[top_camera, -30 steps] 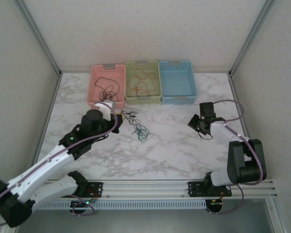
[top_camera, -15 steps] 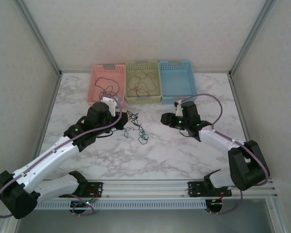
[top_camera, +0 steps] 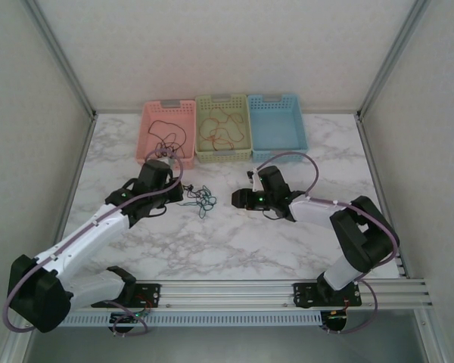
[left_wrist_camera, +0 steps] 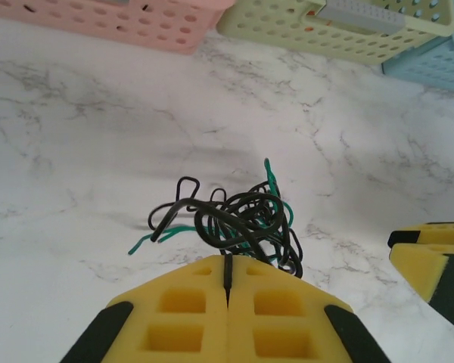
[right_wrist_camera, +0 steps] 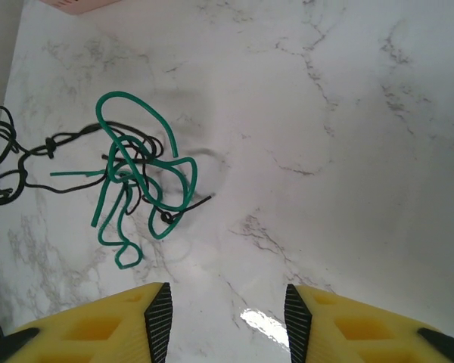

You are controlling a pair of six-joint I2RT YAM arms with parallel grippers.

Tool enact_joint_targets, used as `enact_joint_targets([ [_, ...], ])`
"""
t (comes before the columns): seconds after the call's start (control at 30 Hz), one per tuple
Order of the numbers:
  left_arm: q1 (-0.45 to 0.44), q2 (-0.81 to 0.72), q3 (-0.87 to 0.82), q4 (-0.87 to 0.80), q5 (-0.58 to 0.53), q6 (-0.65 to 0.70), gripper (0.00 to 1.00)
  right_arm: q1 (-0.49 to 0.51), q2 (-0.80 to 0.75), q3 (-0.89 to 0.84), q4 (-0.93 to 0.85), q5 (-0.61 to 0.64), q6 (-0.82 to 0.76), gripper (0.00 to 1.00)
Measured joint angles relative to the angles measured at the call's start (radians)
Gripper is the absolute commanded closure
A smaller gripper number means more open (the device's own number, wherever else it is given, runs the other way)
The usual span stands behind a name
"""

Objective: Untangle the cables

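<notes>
Big change is on the right side. A second ago the right arm was parked well out to the right. Now it has swung in, and the right gripper (right_wrist_camera: 227, 306) sits low over the table (top_camera: 287, 234) just right of the cables (top_camera: 203, 199). Its jaws are spread with nothing between them, and the wrist view shows only bare marble in the gap, with the green loops (right_wrist_camera: 136, 170) ahead and to the left.

The left gripper (left_wrist_camera: 228, 266) has dropped away from the front of the pink basket (top_camera: 167, 132) and lies just left of the bundle. Its yellow pads are pressed together, pinching one black strand (left_wrist_camera: 228, 274) that runs up into the knot.

The bundle has changed too. It was strung out in a loose diagonal line; now it is bunched into a tighter clump of black and green between the two grippers, near the left one.

The green basket (top_camera: 223, 127) already holds red-orange wire and the pink one black wire. The blue basket (top_camera: 276, 125) stands beside them.

My read is that the left side is anchoring the black strand while the right comes in for a green loop to pull the two apart. The knot is not yet separated, so the job is partway done, with black and green still to split. The wires are very thin, so the right jaws could easily close on nothing or catch both colours.
</notes>
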Motion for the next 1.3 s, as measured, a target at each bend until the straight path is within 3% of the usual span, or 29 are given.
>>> enact_joint_targets([
  [0.2, 0.012, -0.021, 0.017, 0.0, 0.007, -0.027, 1.0, 0.042, 0.002, 0.042, -0.002, 0.003, -0.018, 0.57],
  [0.4, 0.033, 0.071, 0.057, 0.01, -0.003, -0.05, 1.0, 0.135, 0.044, 0.042, 0.042, 0.008, -0.011, 0.62],
  [0.57, 0.072, 0.141, 0.057, 0.016, -0.015, -0.069, 1.0, 0.227, 0.117, 0.051, 0.09, 0.016, 0.023, 0.6],
  [0.9, 0.095, 0.167, 0.055, 0.039, -0.024, -0.072, 1.0, 0.246, 0.269, 0.167, 0.126, 0.026, 0.073, 0.6],
  [1.03, 0.099, 0.167, 0.053, 0.043, -0.024, -0.072, 1.0, 0.253, 0.294, 0.195, 0.131, 0.024, 0.08, 0.68],
  [1.3, 0.109, 0.167, 0.05, 0.045, -0.024, -0.071, 1.0, 0.255, 0.299, 0.203, 0.13, 0.013, 0.093, 1.0],
])
